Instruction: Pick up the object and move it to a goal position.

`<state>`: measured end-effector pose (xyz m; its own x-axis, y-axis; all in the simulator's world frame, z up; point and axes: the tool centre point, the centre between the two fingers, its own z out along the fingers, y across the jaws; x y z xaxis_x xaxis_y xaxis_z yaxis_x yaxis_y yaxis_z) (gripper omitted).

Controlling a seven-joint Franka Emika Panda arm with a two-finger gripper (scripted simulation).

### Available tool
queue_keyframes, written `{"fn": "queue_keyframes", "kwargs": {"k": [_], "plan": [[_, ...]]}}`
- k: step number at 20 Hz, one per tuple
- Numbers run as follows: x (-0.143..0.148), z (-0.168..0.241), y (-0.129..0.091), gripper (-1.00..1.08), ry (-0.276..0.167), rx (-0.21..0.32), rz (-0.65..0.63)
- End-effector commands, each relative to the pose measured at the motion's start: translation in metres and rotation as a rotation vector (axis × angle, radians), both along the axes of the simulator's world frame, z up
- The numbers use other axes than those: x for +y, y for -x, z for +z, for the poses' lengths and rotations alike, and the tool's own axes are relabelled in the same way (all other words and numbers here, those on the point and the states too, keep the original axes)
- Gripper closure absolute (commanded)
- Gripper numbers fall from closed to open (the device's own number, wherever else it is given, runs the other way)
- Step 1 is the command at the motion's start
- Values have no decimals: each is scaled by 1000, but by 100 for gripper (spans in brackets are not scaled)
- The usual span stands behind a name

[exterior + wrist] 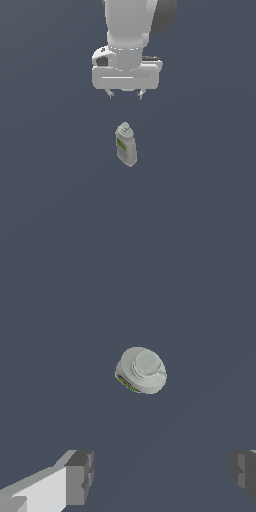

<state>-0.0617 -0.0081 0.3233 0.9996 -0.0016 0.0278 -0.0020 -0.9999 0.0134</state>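
The object (125, 144) is a small pale grey-white bottle with a green-and-white label and a capped neck, standing upright on the dark floor in the exterior view. From the wrist view I look down on its round cap, the object (141, 370). My gripper (125, 94) hangs above the bottle, apart from it, open with nothing between its fingers. In the wrist view the gripper (162, 473) shows two grey fingertips (80, 476) set wide apart, the bottle lying beyond them.
A flat dark blue-grey floor (200, 200) surrounds the bottle on all sides. The white arm body (127, 30) rises above the gripper.
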Motion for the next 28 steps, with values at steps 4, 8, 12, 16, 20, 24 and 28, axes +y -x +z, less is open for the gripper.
{"fn": "queue_keyframes", "kwargs": {"k": [4, 8, 12, 16, 20, 24, 28], "plan": [[2, 2, -2, -92, -2, -6, 7], [9, 10, -8, -92, -9, -29, 35], [13, 16, -12, -92, -14, -43, 45], [13, 14, -11, -92, -13, -40, 47], [13, 13, -13, -92, -11, -38, 70], [12, 11, -17, -92, -9, -34, 114], [11, 7, -22, -92, -6, -28, 177]]}}
